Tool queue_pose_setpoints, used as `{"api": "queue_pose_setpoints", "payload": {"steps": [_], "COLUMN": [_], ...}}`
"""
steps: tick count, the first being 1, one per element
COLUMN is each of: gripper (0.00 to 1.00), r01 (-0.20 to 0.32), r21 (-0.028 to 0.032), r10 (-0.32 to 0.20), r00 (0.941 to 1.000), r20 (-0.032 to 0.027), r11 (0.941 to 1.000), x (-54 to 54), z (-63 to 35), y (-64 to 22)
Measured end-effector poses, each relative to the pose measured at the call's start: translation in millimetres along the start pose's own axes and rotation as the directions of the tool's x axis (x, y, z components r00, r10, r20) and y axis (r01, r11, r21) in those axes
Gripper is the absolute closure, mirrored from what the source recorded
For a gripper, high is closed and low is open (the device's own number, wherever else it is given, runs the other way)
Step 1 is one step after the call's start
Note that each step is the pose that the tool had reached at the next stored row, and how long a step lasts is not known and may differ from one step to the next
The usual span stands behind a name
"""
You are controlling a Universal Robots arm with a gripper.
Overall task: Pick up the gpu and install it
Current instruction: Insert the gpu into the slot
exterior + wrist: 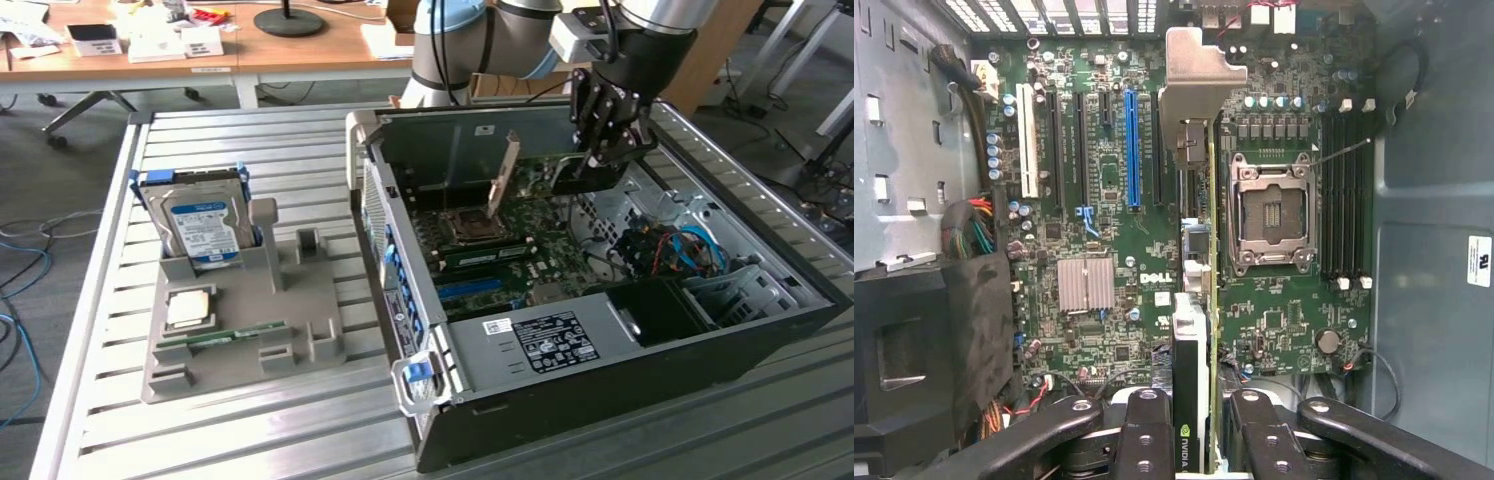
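Observation:
The gpu (505, 175) hangs inside the open computer case (587, 400), level with the motherboard (1094, 330) and a little above it. Its metal bracket points to the exterior view's left. My gripper (594, 170) is shut on the card's other end. In the wrist view the gpu (1194, 330) runs edge-on between my two black fingers (1149, 430), with its bracket tab (1199, 70) at the far end. The card lies between the blue expansion slot (1132, 150) and the empty CPU socket (1269, 215). I cannot tell whether its lower edge touches a slot.
The case walls and the black power supply (567, 340) box in the motherboard. On the slatted metal table at the exterior view's left, a grey holder (307, 320) carries a hard drive (200, 220), a CPU chip (187, 305) and a RAM stick (220, 340).

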State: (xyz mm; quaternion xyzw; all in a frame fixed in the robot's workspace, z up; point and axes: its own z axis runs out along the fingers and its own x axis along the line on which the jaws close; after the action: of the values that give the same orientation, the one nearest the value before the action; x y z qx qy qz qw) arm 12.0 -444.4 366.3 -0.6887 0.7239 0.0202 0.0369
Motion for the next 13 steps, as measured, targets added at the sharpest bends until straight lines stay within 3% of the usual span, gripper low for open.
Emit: {"api": "queue_pose_setpoints", "payload": {"steps": [13], "gripper": [0.73], "r01": [0.0], "r21": [0.0002], "r10": [0.0], "r00": [1.0], "r20": [0.0], "r11": [1.0], "x": [0.5], "z": [-0.2], "y": [10.0]}}
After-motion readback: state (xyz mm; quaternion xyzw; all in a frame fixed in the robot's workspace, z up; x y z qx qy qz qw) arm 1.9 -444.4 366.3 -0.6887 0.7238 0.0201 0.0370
